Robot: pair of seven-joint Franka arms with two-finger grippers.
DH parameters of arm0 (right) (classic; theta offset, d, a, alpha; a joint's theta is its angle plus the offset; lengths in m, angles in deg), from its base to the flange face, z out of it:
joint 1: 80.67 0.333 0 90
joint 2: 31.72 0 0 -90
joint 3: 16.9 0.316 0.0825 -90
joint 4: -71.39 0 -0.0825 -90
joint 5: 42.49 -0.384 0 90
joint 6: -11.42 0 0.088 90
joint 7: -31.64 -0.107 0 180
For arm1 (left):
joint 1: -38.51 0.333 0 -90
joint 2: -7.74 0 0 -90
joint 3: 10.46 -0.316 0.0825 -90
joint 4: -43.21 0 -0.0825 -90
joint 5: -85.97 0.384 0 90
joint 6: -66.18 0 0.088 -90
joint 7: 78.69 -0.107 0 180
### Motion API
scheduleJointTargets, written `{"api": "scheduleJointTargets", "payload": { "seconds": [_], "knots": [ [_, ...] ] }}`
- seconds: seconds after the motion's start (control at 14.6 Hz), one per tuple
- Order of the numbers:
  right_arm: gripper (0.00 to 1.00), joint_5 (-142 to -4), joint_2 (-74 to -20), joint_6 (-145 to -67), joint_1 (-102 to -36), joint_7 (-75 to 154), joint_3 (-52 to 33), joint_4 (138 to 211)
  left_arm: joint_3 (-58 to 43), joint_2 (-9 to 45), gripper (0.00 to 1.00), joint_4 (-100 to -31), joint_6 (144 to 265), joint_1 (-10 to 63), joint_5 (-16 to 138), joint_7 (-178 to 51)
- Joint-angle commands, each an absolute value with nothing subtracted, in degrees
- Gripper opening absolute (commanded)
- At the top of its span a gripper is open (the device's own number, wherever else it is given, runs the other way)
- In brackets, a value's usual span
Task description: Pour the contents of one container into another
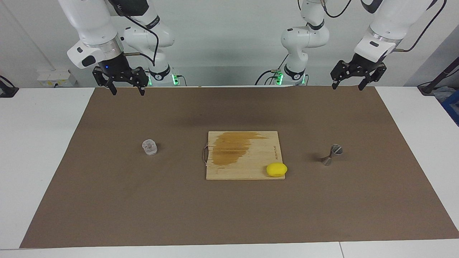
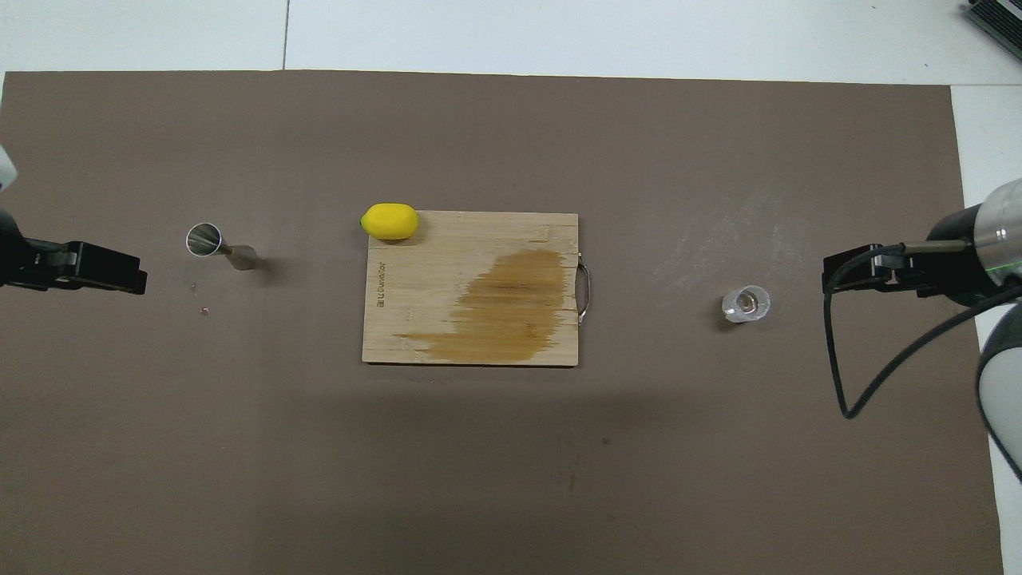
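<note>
Both claws up in the air over the mat at about mid-depth, each gaping wide and empty: right claw (image 1: pixel 126 87) at the right arm's end, left claw (image 1: pixel 353 79) at the left arm's end. Nothing gripped yet, so the step in hand looks like the first reach.

Also at mid-depth of the brown mat (image 1: pixel 107 200), the glass cup (image 1: pixel 150 147) upright toward the right arm's end, well apart from everything. Steel jigger (image 1: pixel 332 154) toward the left arm's end, standing upright, one open cone (image 2: pixel 204 239) showing its mouth from above. Between them a wooden cutting board (image 1: pixel 244 157) with a dark stain, and a lemon (image 1: pixel 276 169) at its corner farthest from the robots.

Best done by lowering the right claw straight over the cup, closing around its wall low and level. Worth checking the jigger first: likely to need steadying by the left claw before any pour. Tilt slowly, rim close over the cone.
</note>
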State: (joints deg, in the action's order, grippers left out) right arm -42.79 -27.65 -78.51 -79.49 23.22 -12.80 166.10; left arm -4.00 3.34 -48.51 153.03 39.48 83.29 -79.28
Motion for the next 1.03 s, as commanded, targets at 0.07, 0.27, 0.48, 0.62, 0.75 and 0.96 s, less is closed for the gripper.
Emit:
{"api": "scheduleJointTargets", "payload": {
  "seconds": [0.07, 0.27, 0.48, 0.62, 0.75, 0.96],
  "knots": [
    [1.0, -42.5, -26.2, -78.6, -80.1, 25.0, -12.7, 167.6, -4.0, 2.2, 1.0, -49.4, 152.4, 39.7, 84.3, -80.4],
    [1.0, -42.5, -26.3, -78.6, -80.0, 24.9, -12.7, 167.6, -4.0, 2.1, 1.0, -49.4, 151.6, 39.0, 84.3, -79.7],
    [1.0, -42.5, -26.2, -78.5, -80.1, 24.9, -12.7, 167.6, -4.1, 2.0, 1.0, -49.8, 151.5, 39.7, 84.3, -80.4],
    [1.0, -42.5, -26.2, -78.5, -80.1, 24.9, -12.8, 167.6, -4.1, 1.5, 1.0, -50.7, 150.8, 39.7, 84.3, -79.7],
    [1.0, -42.5, -26.3, -78.8, -80.1, 25.0, -12.7, 167.6, -4.1, 1.2, 1.0, -51.0, 151.0, 39.7, 84.3, -77.0],
    [1.0, -42.5, -26.3, -78.9, -80.5, 25.0, -12.8, 167.7, -4.0, 1.2, 1.0, -51.4, 150.8, 38.9, 84.3, -69.7]
  ]
}}
